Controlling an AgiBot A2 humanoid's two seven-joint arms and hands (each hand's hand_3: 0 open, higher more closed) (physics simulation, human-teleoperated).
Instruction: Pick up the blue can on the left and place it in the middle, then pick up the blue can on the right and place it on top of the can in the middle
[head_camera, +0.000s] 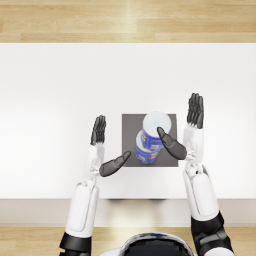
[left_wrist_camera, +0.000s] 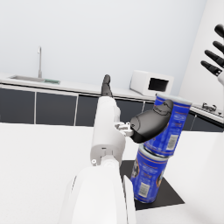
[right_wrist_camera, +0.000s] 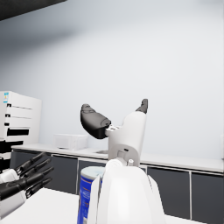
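Rendered kitchen, long counter (left_wrist_camera: 65, 87) with dark cabinet fronts (left_wrist_camera: 52, 108) below it, sink and tall tap (left_wrist_camera: 39, 61) set into it, white microwave (left_wrist_camera: 152, 83) standing on it, hob (left_wrist_camera: 209, 106) beyond the microwave, pale walls behind.

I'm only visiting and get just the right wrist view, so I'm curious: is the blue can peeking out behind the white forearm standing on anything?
Observer: Yes. That upper blue labelled metal can stands on a second blue can.
Operator: And what is under the bottom one?
Observer: A dark grey square mat, lying flat on the white table.
Operator: Is the other hand holding the stack?
Observer: No. In the head view the left hand sits beside the mat with its fingers straight, apart from both cans.
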